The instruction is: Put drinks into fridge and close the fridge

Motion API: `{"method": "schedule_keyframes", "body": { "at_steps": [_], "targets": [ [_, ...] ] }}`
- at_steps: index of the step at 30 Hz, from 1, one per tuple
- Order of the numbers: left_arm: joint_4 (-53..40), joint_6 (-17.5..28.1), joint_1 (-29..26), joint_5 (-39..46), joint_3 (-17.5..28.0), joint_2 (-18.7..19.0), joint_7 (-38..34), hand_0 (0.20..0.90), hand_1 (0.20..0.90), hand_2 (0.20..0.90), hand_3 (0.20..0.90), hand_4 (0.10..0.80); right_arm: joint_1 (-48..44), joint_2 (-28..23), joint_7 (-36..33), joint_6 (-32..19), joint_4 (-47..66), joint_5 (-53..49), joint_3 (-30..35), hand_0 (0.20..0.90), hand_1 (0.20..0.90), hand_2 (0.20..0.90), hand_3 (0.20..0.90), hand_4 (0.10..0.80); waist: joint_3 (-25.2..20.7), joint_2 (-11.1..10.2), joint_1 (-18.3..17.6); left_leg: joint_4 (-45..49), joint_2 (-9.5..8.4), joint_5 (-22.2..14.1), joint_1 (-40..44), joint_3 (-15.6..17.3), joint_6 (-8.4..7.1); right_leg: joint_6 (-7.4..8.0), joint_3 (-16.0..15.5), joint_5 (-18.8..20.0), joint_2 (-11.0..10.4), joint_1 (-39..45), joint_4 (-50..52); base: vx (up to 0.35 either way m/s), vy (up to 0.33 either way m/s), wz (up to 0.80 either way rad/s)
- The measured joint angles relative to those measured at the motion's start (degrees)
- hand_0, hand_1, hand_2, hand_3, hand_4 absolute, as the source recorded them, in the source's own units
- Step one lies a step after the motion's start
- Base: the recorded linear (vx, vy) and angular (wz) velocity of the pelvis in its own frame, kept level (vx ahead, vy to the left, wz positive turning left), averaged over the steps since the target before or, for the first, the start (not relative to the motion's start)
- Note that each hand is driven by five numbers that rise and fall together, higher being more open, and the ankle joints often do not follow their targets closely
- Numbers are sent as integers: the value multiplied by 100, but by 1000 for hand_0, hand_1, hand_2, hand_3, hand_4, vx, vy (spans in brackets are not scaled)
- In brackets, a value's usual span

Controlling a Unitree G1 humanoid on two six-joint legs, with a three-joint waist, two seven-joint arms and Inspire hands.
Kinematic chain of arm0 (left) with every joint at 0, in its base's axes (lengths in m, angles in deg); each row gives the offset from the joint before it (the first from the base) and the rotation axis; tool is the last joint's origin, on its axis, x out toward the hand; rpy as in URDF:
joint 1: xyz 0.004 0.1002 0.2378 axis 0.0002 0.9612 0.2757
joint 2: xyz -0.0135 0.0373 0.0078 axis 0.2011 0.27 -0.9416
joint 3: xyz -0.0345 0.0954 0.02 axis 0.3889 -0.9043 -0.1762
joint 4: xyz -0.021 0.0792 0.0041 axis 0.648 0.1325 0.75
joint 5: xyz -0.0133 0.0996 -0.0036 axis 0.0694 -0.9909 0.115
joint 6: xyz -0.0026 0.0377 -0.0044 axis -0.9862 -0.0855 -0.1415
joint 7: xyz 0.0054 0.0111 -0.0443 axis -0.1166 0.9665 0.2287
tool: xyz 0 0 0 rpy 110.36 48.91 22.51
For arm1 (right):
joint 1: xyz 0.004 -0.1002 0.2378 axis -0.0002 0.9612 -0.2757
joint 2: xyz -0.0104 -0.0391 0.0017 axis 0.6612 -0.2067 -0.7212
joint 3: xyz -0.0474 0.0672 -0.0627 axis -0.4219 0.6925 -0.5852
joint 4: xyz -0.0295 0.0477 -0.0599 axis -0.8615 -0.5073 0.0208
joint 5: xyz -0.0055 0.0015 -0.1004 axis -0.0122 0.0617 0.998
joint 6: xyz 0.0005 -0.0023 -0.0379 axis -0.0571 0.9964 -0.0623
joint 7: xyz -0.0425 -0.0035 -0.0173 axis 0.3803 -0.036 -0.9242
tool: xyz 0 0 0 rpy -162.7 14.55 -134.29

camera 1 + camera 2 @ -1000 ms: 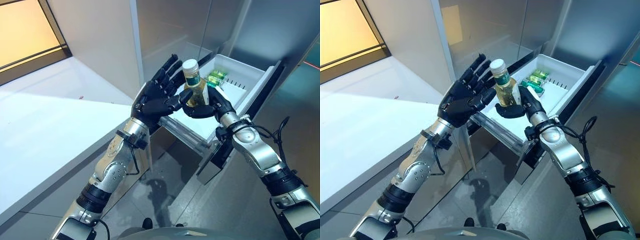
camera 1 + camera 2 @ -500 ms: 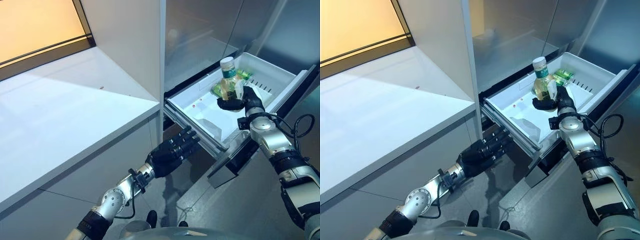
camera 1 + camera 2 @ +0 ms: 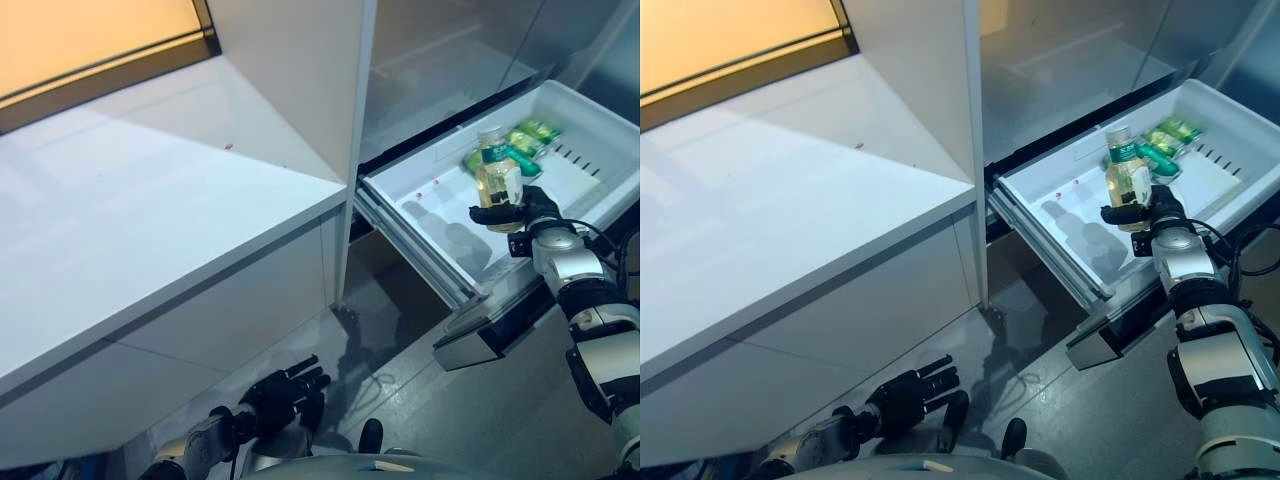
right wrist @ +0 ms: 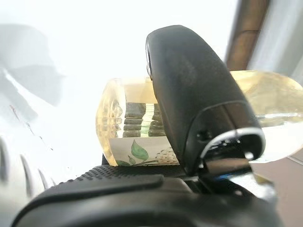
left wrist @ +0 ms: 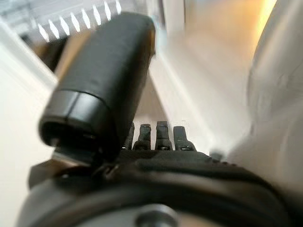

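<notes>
My right hand [image 3: 532,207] is shut on a clear bottle [image 3: 496,175] of yellow drink with a white cap and a green neck band. It holds the bottle upright over the open white fridge drawer [image 3: 425,205], above its middle. The right wrist view shows the bottle [image 4: 128,120] held between thumb and fingers. Green drinks [image 3: 527,138] lie at the drawer's far end. My left hand [image 3: 282,390] hangs low near the floor, fingers straight and empty; it also shows in the left wrist view [image 5: 156,137].
A white counter [image 3: 130,200] fills the left side, with a white panel [image 3: 300,70] rising between it and the fridge. The grey fridge door [image 3: 440,50] stands above the drawer. The drawer's front panel [image 3: 490,335] juts out over the grey floor [image 3: 420,410].
The view has shifted. My left arm has dropped from beside the drawer to near the floor. My right hand has moved the bottle further in over the drawer.
</notes>
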Motion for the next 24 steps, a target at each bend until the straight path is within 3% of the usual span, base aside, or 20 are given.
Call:
{"method": "schedule_keyframes", "body": {
  "at_steps": [7,14,19,22,23,24],
  "targets": [
    [1256,362,-262,-781,637,-76,-630,900,900,900,900,800,-541,-2,144,135,-181,70,-230,300,300,300,200,100,487,-6,66,1,57,25,-339,-1,-41,-41,7,28,53,-340,1,-68,-75,0],
    [1432,473,-272,-773,956,-82,-785,900,900,900,900,800,-978,-208,732,396,-325,671,-504,300,300,300,200,100,785,-46,69,1,61,27,-422,32,-42,-48,64,43,51,-440,1,-40,-52,-3],
    [1194,590,-298,-715,972,-81,-744,900,900,900,900,800,-1471,-423,1718,720,-578,1912,-1333,300,300,300,200,100,823,-43,74,2,76,27,-476,147,-41,-45,173,87,55,-535,1,-28,-43,-11],
    [1175,586,-401,-660,973,-81,-753,900,900,900,900,800,-1512,-445,1999,817,-650,2194,-1404,300,300,300,200,100,824,-42,81,2,74,28,-477,158,-41,-43,179,88,53,-536,1,-2,-13,-2],
    [1154,587,-449,-656,1015,-81,-756,900,900,900,900,800,-1599,-443,2111,848,-651,2295,-1522,368,368,368,280,180,825,-40,85,2,75,28,-477,160,-41,-43,180,88,53,-538,1,0,0,0],
    [1134,587,-489,-656,1024,-81,-757,900,900,900,900,800,-1656,-443,2197,899,-651,2377,-1605,474,474,474,403,303,831,-29,85,2,76,28,-476,161,-41,-43,181,88,54,-539,1,0,0,0]
  ]
}}
